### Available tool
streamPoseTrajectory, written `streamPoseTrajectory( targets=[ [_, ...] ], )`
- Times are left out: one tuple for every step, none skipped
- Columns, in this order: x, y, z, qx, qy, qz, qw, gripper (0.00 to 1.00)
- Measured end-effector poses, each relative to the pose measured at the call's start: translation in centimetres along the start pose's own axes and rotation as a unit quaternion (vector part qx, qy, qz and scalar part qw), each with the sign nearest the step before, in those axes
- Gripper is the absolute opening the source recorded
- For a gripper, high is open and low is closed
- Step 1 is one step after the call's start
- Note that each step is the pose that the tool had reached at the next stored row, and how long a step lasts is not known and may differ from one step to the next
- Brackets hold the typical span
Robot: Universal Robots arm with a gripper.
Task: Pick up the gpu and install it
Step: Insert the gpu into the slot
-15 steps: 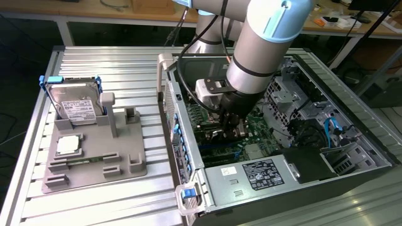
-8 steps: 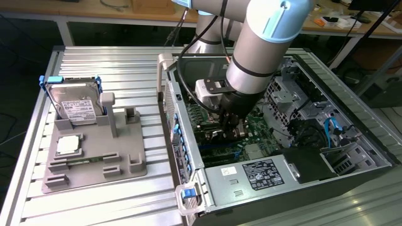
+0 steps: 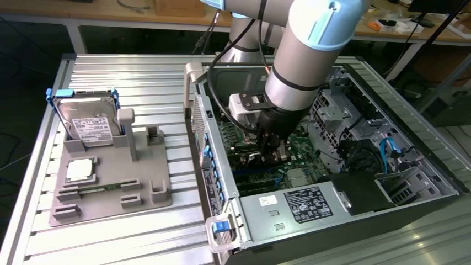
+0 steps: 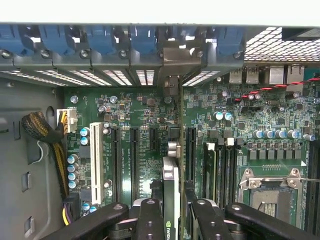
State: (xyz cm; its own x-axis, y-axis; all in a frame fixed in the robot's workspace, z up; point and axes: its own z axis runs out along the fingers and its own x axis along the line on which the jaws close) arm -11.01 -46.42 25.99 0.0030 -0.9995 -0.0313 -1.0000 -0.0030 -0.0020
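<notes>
Holds the gpu [image 4: 170, 181] clenched edge-on in the tool [image 4: 176, 212], deep inside the open computer case [image 4: 20, 200], right over the motherboard [image 4: 125, 107] expansion slots. Seems past pickup, mid-install; cannot tell whether seated; not yet released.

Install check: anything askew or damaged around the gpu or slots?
Nothing stands out. The gpu sits on edge in the gripper, parallel to the black expansion slots, bracket end toward the case's rear openings. No bent, loose or damaged parts visible.
</notes>
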Motion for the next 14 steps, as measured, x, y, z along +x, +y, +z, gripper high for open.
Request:
streamPoseTrajectory(
  targets=[
    [-0.01, 0.00, -0.05, 0.0000, 0.0000, 0.000, 1.0000, 0.27],
    [-0.02, 0.00, -0.12, -0.0001, -0.0004, 0.000, 1.0000, 0.27],
    [-0.02, 0.00, -0.15, -0.0002, -0.0006, 0.000, 1.0000, 0.27],
    [-0.02, 0.00, -0.16, -0.0002, -0.0005, 0.000, 1.0000, 0.27],
    [-0.02, 0.01, -0.18, -0.0003, -0.0004, 0.000, 1.0000, 0.27],
    [-0.01, 0.00, -0.21, -0.0005, 0.0000, 0.000, 1.0000, 0.27],
    [-0.02, 0.00, -0.24, -0.0006, 0.0003, 0.000, 1.0000, 0.27],
    [-0.02, 0.00, -0.32, -0.0006, 0.0006, 0.000, 1.0000, 0.27],
    [-0.02, 0.00, -0.35, -0.0005, 0.0006, 0.000, 1.0000, 0.27],
    [-0.02, 0.00, -0.35, -0.0005, 0.0005, 0.000, 1.0000, 0.27],
    [-0.02, 0.00, -0.35, -0.0005, 0.0005, 0.000, 1.0000, 0.27],
    [-0.02, 0.00, -0.35, -0.0005, 0.0005, 0.000, 1.0000, 0.27],
    [-0.02, 0.00, -0.35, -0.0005, 0.0005, 0.000, 1.0000, 0.27],
    [-0.02, 0.00, -0.35, -0.0005, 0.0005, 0.000, 1.0000, 0.27]
  ],
)
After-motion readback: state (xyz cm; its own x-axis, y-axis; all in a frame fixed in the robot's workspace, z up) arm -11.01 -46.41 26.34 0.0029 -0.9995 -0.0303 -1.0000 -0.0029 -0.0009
